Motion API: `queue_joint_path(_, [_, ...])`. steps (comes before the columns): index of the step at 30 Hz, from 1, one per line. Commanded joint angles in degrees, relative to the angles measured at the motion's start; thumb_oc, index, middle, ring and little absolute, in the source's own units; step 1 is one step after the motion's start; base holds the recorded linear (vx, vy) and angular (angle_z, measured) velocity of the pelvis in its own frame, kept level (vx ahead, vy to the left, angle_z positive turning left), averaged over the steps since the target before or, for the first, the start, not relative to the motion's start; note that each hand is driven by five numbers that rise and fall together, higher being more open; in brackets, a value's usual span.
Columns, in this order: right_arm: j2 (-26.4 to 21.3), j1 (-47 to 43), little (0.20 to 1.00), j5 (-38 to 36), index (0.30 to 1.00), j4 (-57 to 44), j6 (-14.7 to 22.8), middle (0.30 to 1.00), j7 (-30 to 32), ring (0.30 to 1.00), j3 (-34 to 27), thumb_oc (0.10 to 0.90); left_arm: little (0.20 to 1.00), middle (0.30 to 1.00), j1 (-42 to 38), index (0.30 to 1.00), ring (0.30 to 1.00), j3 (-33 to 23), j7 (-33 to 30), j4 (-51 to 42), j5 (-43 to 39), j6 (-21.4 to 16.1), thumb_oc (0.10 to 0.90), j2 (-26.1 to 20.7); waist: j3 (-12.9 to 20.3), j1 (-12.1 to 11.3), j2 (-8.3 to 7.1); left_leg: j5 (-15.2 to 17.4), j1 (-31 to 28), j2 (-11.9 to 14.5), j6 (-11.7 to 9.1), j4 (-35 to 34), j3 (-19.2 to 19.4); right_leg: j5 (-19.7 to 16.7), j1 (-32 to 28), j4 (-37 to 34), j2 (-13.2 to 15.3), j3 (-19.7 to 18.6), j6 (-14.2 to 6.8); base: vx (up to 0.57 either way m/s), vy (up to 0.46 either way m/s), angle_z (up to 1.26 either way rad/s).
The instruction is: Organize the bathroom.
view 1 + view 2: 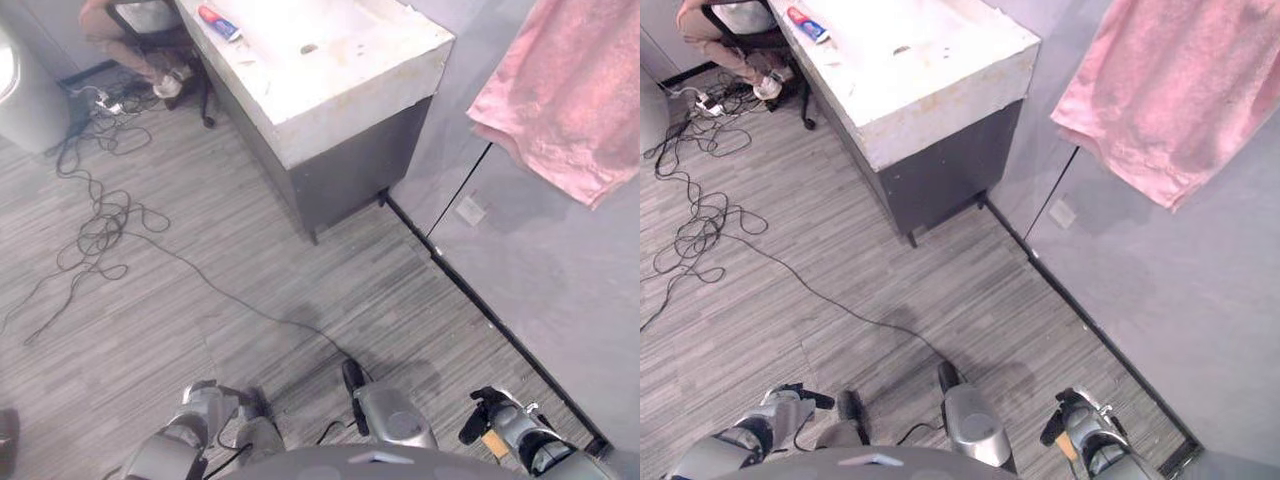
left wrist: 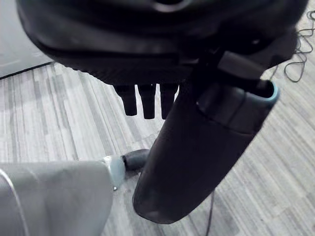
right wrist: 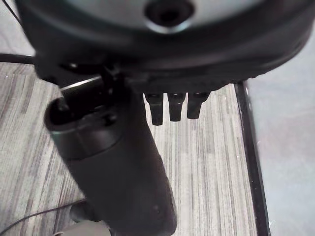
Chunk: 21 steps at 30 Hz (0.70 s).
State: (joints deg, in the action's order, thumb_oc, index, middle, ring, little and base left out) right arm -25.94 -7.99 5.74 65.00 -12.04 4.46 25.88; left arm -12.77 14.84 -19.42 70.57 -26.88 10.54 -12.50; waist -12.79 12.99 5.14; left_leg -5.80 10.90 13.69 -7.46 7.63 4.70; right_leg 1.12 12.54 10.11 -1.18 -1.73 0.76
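Note:
A white stone sink counter [image 1: 340, 95] on a dark cabinet [image 1: 340, 175] stands at the top middle. A red, white and blue toothpaste tube [image 1: 219, 24] lies on its far left corner. A pink towel [image 1: 570, 90] hangs on the grey wall at the upper right. My left hand [image 1: 232, 398] hangs low at the bottom left. Its wrist view shows the left hand [image 2: 197, 162] open over bare floor, fingers straight, holding nothing. My right hand [image 1: 484, 408] hangs at the bottom right near the wall. The right hand [image 3: 123, 167] is open too and holds nothing.
A person [image 1: 130, 40] sits on a chair at the top left behind the counter. Tangled cables [image 1: 100, 220] and a power strip [image 1: 100, 100] lie on the grey plank floor at the left. A grey bin [image 1: 25, 90] stands at the far left. A wall socket [image 1: 470, 210] sits under the towel.

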Motion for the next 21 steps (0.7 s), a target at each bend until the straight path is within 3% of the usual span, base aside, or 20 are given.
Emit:
queue_joint_path(1, [0.63, -2.08, 0.900, -0.05, 0.900, -3.85, 1.11, 0.900, -0.55, 0.900, 0.03, 0.800, 0.900, 0.900, 2.04, 0.900, 0.900, -1.17, -3.30, -1.97, 1.09, -0.03, 0.800, -4.93, -2.53, -1.94, -1.37, 3.48, -1.17, -4.73, 3.95, 1.79, 1.75, -2.37, 1.50, 3.68, 10.14, -7.74, -6.99, 0.21, 0.233, 0.25])
queue_joint_path(7, [0.15, -0.26, 0.900, 0.69, 0.900, -6.17, -0.30, 0.900, -0.40, 0.900, -1.41, 0.800, 0.900, 0.900, 3.60, 0.900, 0.900, -2.95, -1.46, -1.69, 1.69, 0.14, 0.800, -7.24, -3.27, -3.76, -1.86, 7.22, -1.73, -8.01, 6.36, 4.30, 2.56, -3.83, -0.30, 4.41, 13.99, -7.25, -7.40, 0.24, 0.203, -0.20])
queue_joint_path(9, [0.17, 1.12, 0.900, 2.31, 0.900, -5.33, 0.83, 0.900, -1.45, 0.900, -2.80, 0.800, 0.900, 0.900, 4.95, 0.900, 0.900, -3.64, 0.68, -1.49, 4.59, 0.41, 0.800, -8.62, -2.98, -5.41, -2.42, 8.58, -1.90, -9.28, 8.01, 5.47, 2.85, -11.05, 0.35, 10.88, 17.31, -6.69, -6.66, 0.36, 0.195, -0.18])
queue_joint_path(10, [0.07, 0.72, 0.900, 4.76, 0.900, -4.78, 1.11, 0.900, -3.57, 0.900, -3.71, 0.800, 0.900, 0.900, 6.29, 0.900, 0.900, -4.39, 0.94, -1.77, 5.08, 1.23, 0.800, -9.35, -3.77, -6.40, -2.34, 10.29, -2.73, -9.66, 9.46, 6.26, 3.43, -18.05, 7.50, 22.27, 17.49, -5.82, -6.90, 0.30, 0.198, -0.38])
queue_joint_path(11, [0.04, 0.59, 0.900, 5.18, 0.900, -4.80, 0.96, 0.900, -3.97, 0.900, -3.91, 0.800, 0.900, 0.900, 6.51, 0.900, 0.900, -4.66, 1.01, -1.91, 5.33, 1.45, 0.800, -9.40, -3.81, -6.47, -2.31, 10.35, -2.93, -9.59, 9.55, 6.18, 3.74, -18.74, 8.48, 22.70, 17.47, -5.60, -6.96, 0.35, 0.163, -0.61])
queue_joint_path(13, [-0.25, -0.73, 0.900, 5.88, 0.900, -3.91, 1.20, 0.900, -5.36, 0.900, -2.54, 0.800, 0.900, 0.900, 6.09, 0.900, 0.900, -4.39, 1.30, -1.28, 5.77, 1.33, 0.800, -9.56, -4.90, -4.12, -4.57, 11.89, -5.53, -10.47, 9.36, 6.92, 4.91, -16.66, 13.77, 12.19, 13.11, -2.63, -8.34, 0.30, -0.026, -1.19])
queue_joint_path(14, [-0.25, -0.73, 0.900, 5.88, 0.900, -3.91, 1.20, 0.900, -5.36, 0.900, -2.54, 0.800, 0.900, 0.900, 6.09, 0.900, 0.900, -4.39, 1.30, -1.28, 5.77, 1.33, 0.800, -9.56, -4.90, -4.12, -4.57, 11.89, -5.53, -10.47, 9.36, 6.92, 4.91, -16.66, 13.77, 12.19, 13.11, -2.63, -8.34, 0.45, -0.119, -0.94])
queue_joint_path(15, [-0.51, -0.23, 0.900, 4.64, 0.900, -3.45, 1.78, 0.900, -5.19, 0.900, -1.59, 0.800, 0.900, 0.900, 5.14, 0.900, 0.900, -3.32, 0.73, -1.29, 5.52, -0.17, 0.800, -9.19, -6.04, -1.88, -6.77, 15.51, -7.40, -12.94, 9.34, 8.58, 4.51, -18.38, 15.03, -1.81, 10.88, -0.09, -9.41, 0.40, -0.086, -0.11])
queue_joint_path(16, [-0.81, 0.24, 0.900, 5.99, 0.900, -3.69, 2.54, 0.900, -5.74, 0.900, -1.81, 0.800, 0.900, 0.900, 4.40, 0.900, 0.900, -3.52, 0.07, -2.17, 4.80, -0.46, 0.800, -9.12, -7.57, -0.74, -7.05, 17.23, -8.74, -13.25, 9.76, 9.06, 4.73, -19.73, 16.79, -1.99, 9.95, 1.98, -9.29, 0.55, -0.117, 0.18])
queue_joint_path(17, [-1.01, 1.01, 0.900, 5.78, 0.900, -3.92, 2.96, 0.900, -5.40, 0.900, -0.82, 0.800, 0.900, 0.900, 3.66, 0.900, 0.900, -4.31, -1.41, -3.17, 3.27, -0.96, 0.800, -8.39, -8.06, -0.04, -6.96, 18.57, -9.66, -12.24, 9.83, 10.35, 7.47, -18.92, 16.44, 1.29, 9.10, 3.54, -8.26, 0.23, -0.036, 0.38])
queue_joint_path(18, [-1.01, 1.01, 0.900, 5.78, 0.900, -3.92, 2.96, 0.900, -5.40, 0.900, -0.81, 0.800, 0.900, 0.900, 3.66, 0.900, 0.900, -4.31, -1.41, -3.18, 3.27, -0.95, 0.800, -8.39, -8.07, -0.05, -6.98, 18.55, -9.69, -12.26, 9.82, 10.32, 7.48, -18.91, 16.43, 1.30, 9.10, 3.52, -8.26, 0.25, -0.120, 0.47])
queue_joint_path(20, [-0.23, 2.45, 0.900, 4.06, 0.900, -3.67, 1.76, 0.900, -3.74, 0.900, -1.17, 0.800, 0.900, 0.900, 2.73, 0.900, 0.900, -5.05, -1.36, -3.41, 3.26, -0.55, 0.800, -7.34, -5.46, 2.04, -5.77, 13.59, -10.17, -9.94, 7.45, 13.64, 5.61, -12.29, 11.92, 3.05, 5.56, -0.70, -4.16, 0.28, -0.161, 0.30])
queue_joint_path(21, [0.03, 2.68, 0.900, 3.75, 0.900, -3.37, 1.56, 0.900, -3.20, 0.900, -1.28, 0.800, 0.900, 0.900, 2.47, 0.900, 0.900, -5.12, -1.01, -3.14, 3.55, -0.79, 0.800, -6.96, -4.87, 2.35, -5.50, 11.95, -10.08, -9.28, 6.67, 15.19, 5.80, -11.40, 10.85, 2.70, 5.28, -0.87, -3.45, 0.24, -0.110, 0.18])
